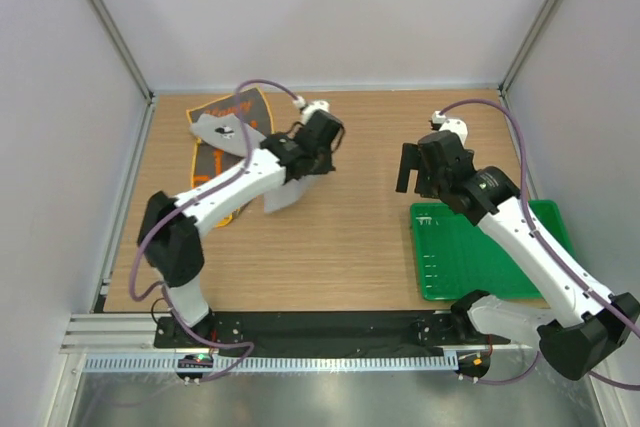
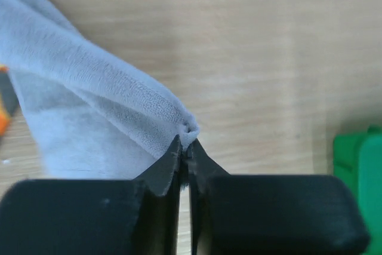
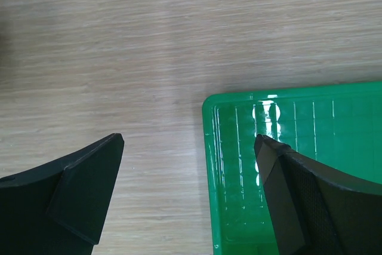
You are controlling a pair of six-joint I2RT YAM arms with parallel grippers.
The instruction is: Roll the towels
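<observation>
The light grey towel (image 1: 283, 195) hangs lifted at the back left. One corner is pinched in my left gripper (image 1: 300, 171), which is shut on it. Its far end (image 1: 222, 132) still drapes over the dark grey towel (image 1: 232, 107), which has orange print and lies flat on the table. In the left wrist view the grey towel (image 2: 89, 88) runs up and left from the closed fingertips of the left gripper (image 2: 186, 143). My right gripper (image 1: 415, 175) is open and holds nothing. It hovers over the table and the tray's corner, seen in its wrist view (image 3: 190, 141).
A green plastic tray (image 1: 500, 257) sits at the front right with nothing in it. Its corner (image 3: 334, 117) lies under my right fingers, and its edge (image 2: 358, 159) shows in the left wrist view. White walls and metal posts enclose the wooden table (image 1: 340, 247).
</observation>
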